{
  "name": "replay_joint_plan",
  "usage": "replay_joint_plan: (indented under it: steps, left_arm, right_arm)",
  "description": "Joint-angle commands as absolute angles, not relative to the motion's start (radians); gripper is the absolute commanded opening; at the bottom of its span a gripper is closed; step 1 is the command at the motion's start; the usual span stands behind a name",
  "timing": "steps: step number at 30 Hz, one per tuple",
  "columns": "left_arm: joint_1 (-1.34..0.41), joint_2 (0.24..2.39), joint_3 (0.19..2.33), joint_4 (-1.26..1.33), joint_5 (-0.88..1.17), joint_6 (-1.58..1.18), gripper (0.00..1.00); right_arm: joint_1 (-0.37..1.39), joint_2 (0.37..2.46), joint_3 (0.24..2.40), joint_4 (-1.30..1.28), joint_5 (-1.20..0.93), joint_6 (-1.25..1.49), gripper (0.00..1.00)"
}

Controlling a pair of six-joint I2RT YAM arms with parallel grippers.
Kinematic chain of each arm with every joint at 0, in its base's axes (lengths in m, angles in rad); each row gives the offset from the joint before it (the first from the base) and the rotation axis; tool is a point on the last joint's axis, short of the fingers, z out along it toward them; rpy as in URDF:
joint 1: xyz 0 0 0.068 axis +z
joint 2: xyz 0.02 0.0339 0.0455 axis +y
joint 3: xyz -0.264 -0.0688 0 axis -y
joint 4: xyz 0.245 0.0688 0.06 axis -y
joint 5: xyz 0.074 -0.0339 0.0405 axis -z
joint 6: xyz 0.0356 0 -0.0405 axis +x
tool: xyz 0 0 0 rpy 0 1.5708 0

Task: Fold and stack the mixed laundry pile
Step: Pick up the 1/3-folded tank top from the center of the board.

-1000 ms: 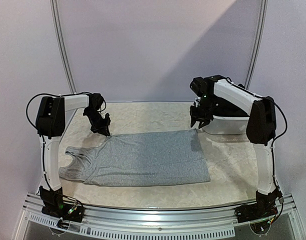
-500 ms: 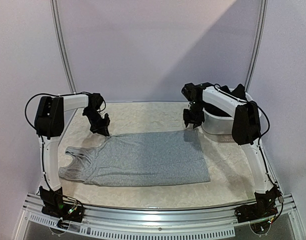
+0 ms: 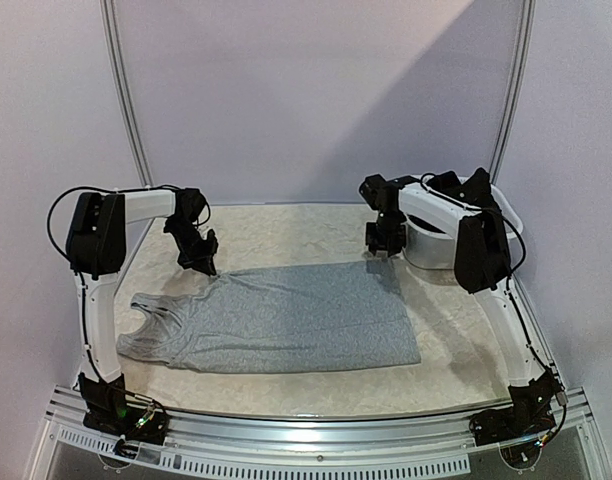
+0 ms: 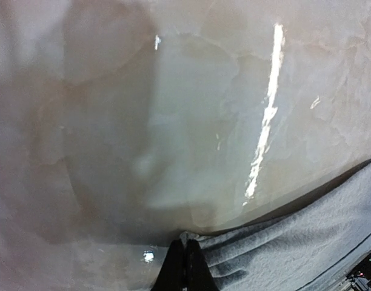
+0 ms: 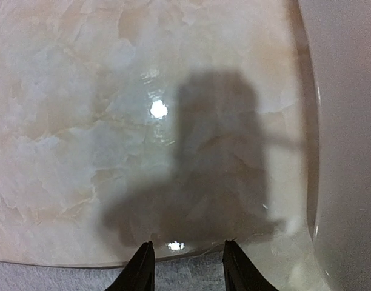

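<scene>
Two arms: both reach toward the far side of the table (image 3: 286, 225), one at each far corner of the garment.
Grey top (image 3: 286, 320): lies spread flat across the middle of the table, straps to the left, hem to the right, with light wrinkles near the strap end.
Left gripper (image 3: 204, 262): sits at the far left edge of the grey top, tips pointing down onto the cloth.
Left fingers (image 4: 177, 270): pressed together, pinching a small bunched fold of the grey top's edge (image 4: 294, 242); ridges of cloth gather right at the tips.
Right gripper (image 3: 378, 245): hangs over the far right corner of the grey top, just beside the basket.
Right fingers (image 5: 142, 270): spread apart with nothing between them; the grey hem (image 5: 70, 276) shows below them, bare table (image 5: 82, 121) beyond.
Basket (image 3: 431, 255): white plastic, at the far right of the table, its wall (image 5: 349, 121) filling the right side of the right wrist view.
Table surface: pale marble pattern, glossy, with light glints and the right gripper's shadow on it.
</scene>
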State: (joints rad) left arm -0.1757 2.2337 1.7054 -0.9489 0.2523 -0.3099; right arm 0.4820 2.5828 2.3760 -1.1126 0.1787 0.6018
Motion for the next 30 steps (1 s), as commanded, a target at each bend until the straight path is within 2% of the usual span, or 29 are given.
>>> replay_joint_plan:
  steps: [1,14,24,28,30]
  left_arm:
    - [-0.176,2.190,1.698,-0.970,0.224,-0.307,0.00]
    - [-0.155,2.169,1.649,-0.961,0.166,-0.353,0.00]
    - [-0.156,2.169,1.622,-0.929,0.216,-0.383,0.00]
    - [-0.156,2.166,1.609,-0.914,0.226,-0.396,0.00]
    - [-0.155,2.161,1.598,-0.903,0.226,-0.403,0.00]
  right_arm:
    - [0.483,2.642,2.392,-1.109,0.183,0.606,0.38]
    - [0.502,2.607,2.311,-1.117,0.209,0.552,0.36]
    - [0.506,2.608,2.275,-1.075,0.175,0.529,0.15]
    - [0.507,2.617,2.267,-1.054,0.158,0.522,0.02]
    - [0.507,2.625,2.268,-1.049,0.150,0.514,0.00]
